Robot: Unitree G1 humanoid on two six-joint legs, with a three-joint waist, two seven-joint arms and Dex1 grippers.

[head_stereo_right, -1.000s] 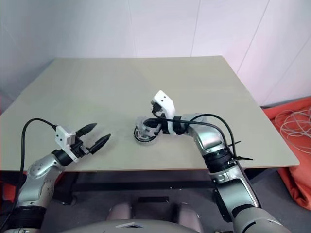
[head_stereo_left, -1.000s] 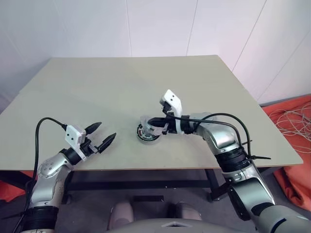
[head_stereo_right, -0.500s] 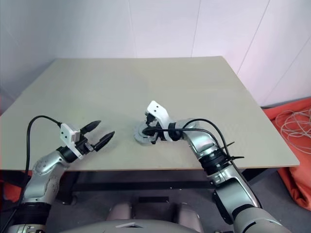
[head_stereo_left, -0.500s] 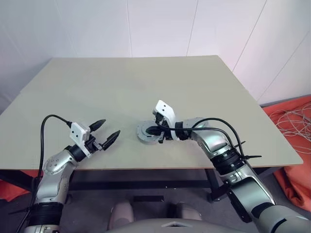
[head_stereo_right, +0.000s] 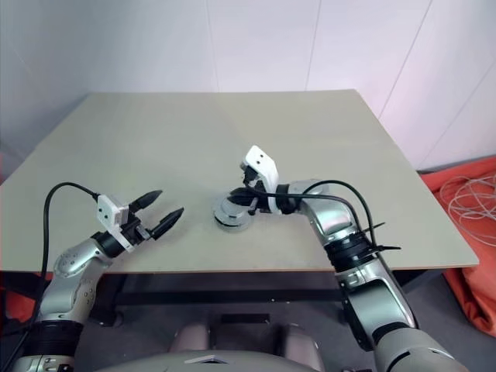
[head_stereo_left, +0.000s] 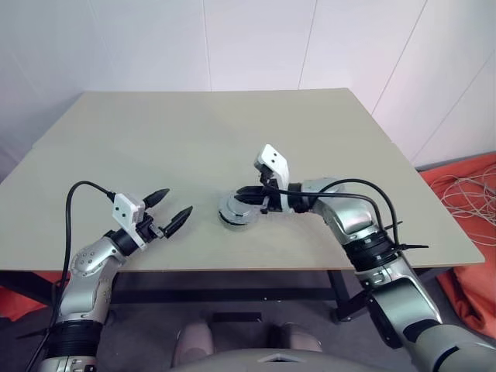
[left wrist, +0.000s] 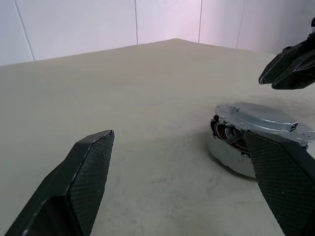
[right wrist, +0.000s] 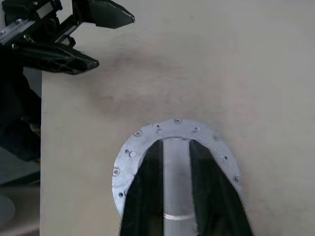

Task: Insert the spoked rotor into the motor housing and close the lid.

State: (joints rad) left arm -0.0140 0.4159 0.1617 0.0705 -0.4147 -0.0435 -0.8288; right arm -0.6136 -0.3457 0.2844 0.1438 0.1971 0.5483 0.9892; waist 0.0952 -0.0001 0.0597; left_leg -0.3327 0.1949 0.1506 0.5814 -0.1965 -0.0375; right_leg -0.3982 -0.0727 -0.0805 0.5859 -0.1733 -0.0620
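Left gripper (head_stereo_left: 175,210): two black, tapered fingers with a cross-hatched pad texture, spread wide and empty, hovering level over the table's near edge at about 8 o'clock from the table's middle, tips aimed toward the housing.

Table (head_stereo_left: 155,147): flat, matte beige top, smooth and plain.

Housing (left wrist: 231,156): round, shallow, dull silver metal body, resting flat on the table just near of centre, at roughly 3 o'clock from the left gripper and well apart from it. Its round axis stands upright; it has no long axis to speak of.

Lid (left wrist: 263,118): thin round disc of pale grey metal, with small holes around its rim. It sits on top of the housing, plain face up. From the left wrist view it lies slightly askew, a dark gap showing under one edge with a glimpse of brown and metal parts inside. The rotor itself cannot be made out.

Right gripper (head_stereo_left: 246,195): black fingers, reaching in from 3 o'clock, angled slightly down, tips just over the lid. The fingers stand slightly parted, with bare lid metal visible between them; nothing is pinched.
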